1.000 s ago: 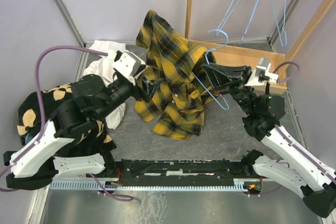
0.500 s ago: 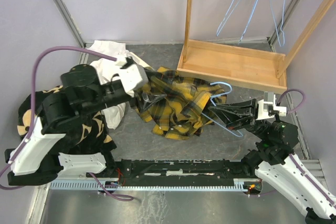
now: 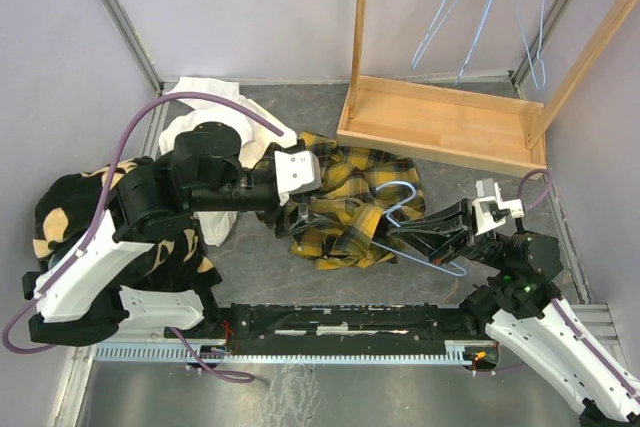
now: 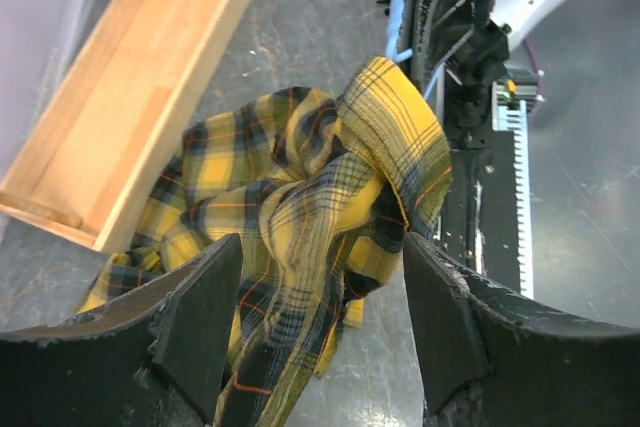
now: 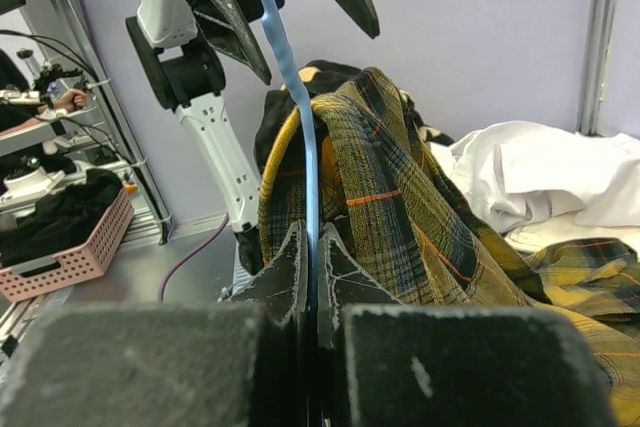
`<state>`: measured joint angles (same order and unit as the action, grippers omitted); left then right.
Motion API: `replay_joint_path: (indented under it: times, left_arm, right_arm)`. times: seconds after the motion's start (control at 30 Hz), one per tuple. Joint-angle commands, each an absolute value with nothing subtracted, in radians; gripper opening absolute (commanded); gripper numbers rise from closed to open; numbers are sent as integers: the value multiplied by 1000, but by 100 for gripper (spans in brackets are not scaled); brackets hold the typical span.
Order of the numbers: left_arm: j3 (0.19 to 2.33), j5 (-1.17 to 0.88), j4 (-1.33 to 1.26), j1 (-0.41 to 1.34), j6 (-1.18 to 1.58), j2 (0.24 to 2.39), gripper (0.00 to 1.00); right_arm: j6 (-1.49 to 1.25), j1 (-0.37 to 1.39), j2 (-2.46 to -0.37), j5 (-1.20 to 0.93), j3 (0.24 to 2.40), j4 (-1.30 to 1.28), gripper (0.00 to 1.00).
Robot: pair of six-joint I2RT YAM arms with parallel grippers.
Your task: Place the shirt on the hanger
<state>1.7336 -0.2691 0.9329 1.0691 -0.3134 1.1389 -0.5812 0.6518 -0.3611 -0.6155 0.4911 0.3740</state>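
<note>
Grey tabletop point(image 3: 260, 262) closed in by lilac walls point(image 3: 250, 7), seen from above, with two robot arms based at the near edge. A shallow wooden tray point(image 3: 440, 127) with upright posts sits beyond the right gripper point(image 5: 312, 252). A black fleece with tan patches point(image 3: 60, 217) is heaped behind and to the outer side of the left arm. A plain white garment point(image 3: 195, 132) lies next to it.

The shirt point(image 3: 350, 197), yellow and black plaid, is a crumpled mound on the table between the two grippers. The left gripper point(image 4: 320, 247) points at it with its fingers point(image 4: 200, 317) spread wide apart. Plaid cloth fills the gap ahead of the fingers and runs down between them, though neither pad is pressed on it. One fold stands up in a peak just ahead of the fingertips.

The right gripper has its jaws squeezed together on the thin light-blue wire of the hanger point(image 5: 309, 177). The wire rises straight out from the fingertips. Shirt fabric is draped over the wire just ahead of the clamp and falls away to the gripper's right. A small pink basket point(image 5: 70, 252) sits far off to that gripper's left, off the table.
</note>
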Motion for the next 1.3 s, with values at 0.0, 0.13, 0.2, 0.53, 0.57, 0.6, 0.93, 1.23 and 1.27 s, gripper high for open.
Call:
replay_joint_path:
  times: [0.0,0.13,0.2,0.53,0.57,0.6,0.93,1.23,1.27]
  left_arm:
    - [1736,-376,984,1074,-326,1151,70]
    - [1710,-378,981,1074,-323,1153,66]
    - [1708,-379,978,1074,-322,1158,64]
    - [1694,-430,962,1074,-297,1201,54]
    - [1694,-437,962,1075,-297,1210,54]
    - [1696,-443,963,1074,-297,1216,53]
    - [1729,-459,965,1075,-291,1246,6]
    - [1703,-398,948,1074,-258,1229,3]
    - [1695,-385,944,1074,-255,1224,3]
  right_arm:
    - [-607,651,-372,-675,546,404,0]
    - [-637,651,-397,-721,567,419,0]
    - [-649,651,-402,-730,570,432,0]
    - [-662,651,-424,-744,599,446,0]
    - [-666,651,-427,-745,601,452,0]
    - [-669,651,-430,-747,603,454,0]
    - [-602,651,-467,-768,656,376,0]
    - [-386,651,-501,-701,806,31,14]
    - [-351,651,-497,-669,831,-21,18]
